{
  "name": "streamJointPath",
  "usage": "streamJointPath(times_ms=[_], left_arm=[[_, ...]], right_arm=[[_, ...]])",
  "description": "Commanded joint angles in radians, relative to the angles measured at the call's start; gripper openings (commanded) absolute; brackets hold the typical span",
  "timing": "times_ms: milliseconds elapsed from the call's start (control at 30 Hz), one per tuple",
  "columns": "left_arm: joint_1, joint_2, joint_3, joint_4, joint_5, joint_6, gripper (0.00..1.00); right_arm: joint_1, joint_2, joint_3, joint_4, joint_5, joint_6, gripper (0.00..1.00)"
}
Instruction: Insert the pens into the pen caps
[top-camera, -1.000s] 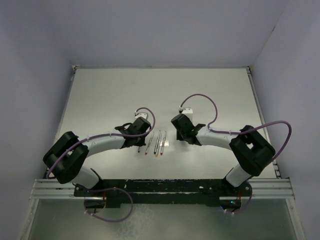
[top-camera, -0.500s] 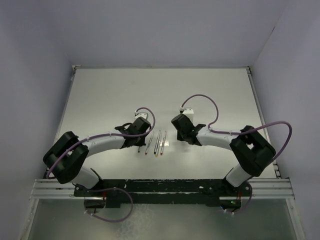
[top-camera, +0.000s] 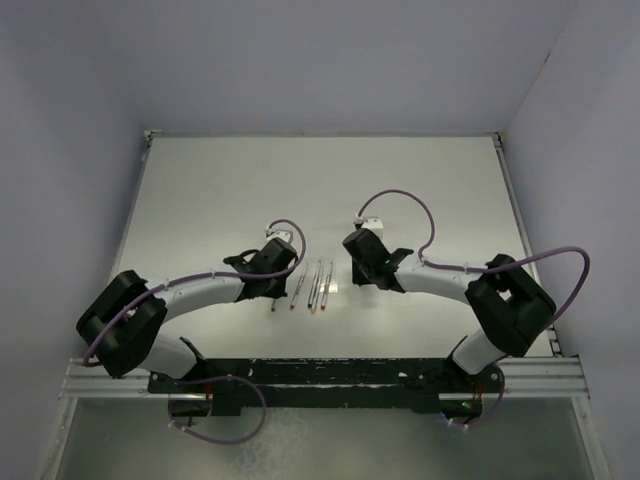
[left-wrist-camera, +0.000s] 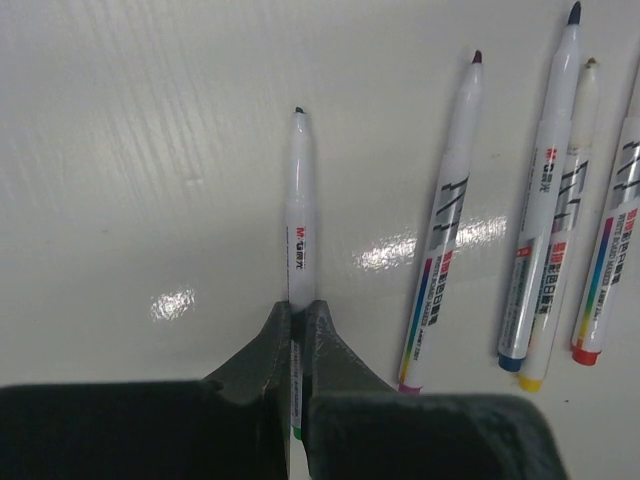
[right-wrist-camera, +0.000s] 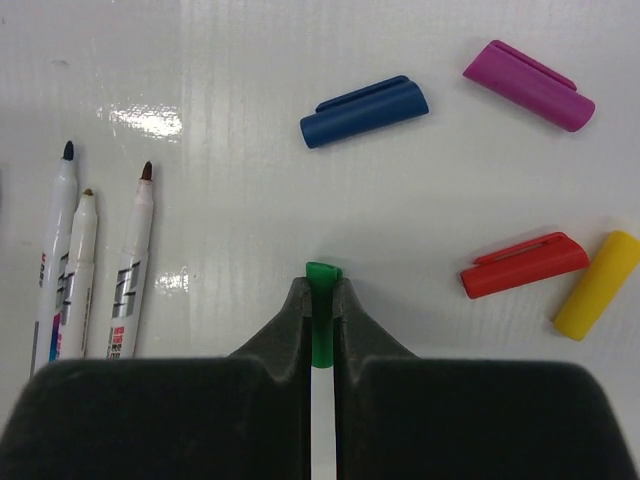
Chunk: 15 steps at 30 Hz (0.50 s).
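1. Left wrist: the left pincer (left-wrist-camera: 296, 322) has its dark wedge-shaped fingers pressed together on the green-ended pen (left-wrist-camera: 300, 220), a slim white plastic barrel with a dark pointed tip, over the glossy white table (left-wrist-camera: 140, 150). Right of it lie the purple-ended pen (left-wrist-camera: 441, 230), the blue-ended pen (left-wrist-camera: 545, 190), the yellow-ended pen (left-wrist-camera: 580, 120) touching it, and the red-ended pen (left-wrist-camera: 607, 260)
2. Right wrist: the right pincer (right-wrist-camera: 321, 292) pinches the stubby green cap (right-wrist-camera: 322, 272), whose rim shows just past the fingertips. Ahead lie the clipped blue cap (right-wrist-camera: 364, 110), the purple cap (right-wrist-camera: 528, 85), the red cap (right-wrist-camera: 523, 265) and, just beside that, the smooth round yellow cap (right-wrist-camera: 597, 285). Three pens (right-wrist-camera: 130, 270) rest at left
3. Top: the left arm (top-camera: 200, 290) and right arm (top-camera: 440, 275) curve inward, their wrists flanking the row of loose pens; the caps cannot be made out here
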<state>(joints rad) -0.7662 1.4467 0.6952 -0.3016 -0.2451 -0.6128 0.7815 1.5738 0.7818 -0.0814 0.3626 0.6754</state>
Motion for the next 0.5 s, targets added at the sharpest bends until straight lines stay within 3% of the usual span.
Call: streamJointPath(times_ms=[0, 267, 467], left_arm=[[0.0, -0.094, -0.012, -0.066, -0.013, 0.03, 0.0], [-0.001, -0.261, -0.013, -0.001, -0.037, 0.084, 0.0], [0.0, -0.384, -0.083, 0.185, 0.045, 0.129, 0.0]], right_arm=[[0.01, -0.065, 0.018, -0.015, -0.075, -0.065, 0.0], [0.009, -0.167, 0.0, 0.206, -0.124, -0.131, 0.0], [0.007, -0.26, -0.058, 0.372, -0.151, -0.153, 0.0]])
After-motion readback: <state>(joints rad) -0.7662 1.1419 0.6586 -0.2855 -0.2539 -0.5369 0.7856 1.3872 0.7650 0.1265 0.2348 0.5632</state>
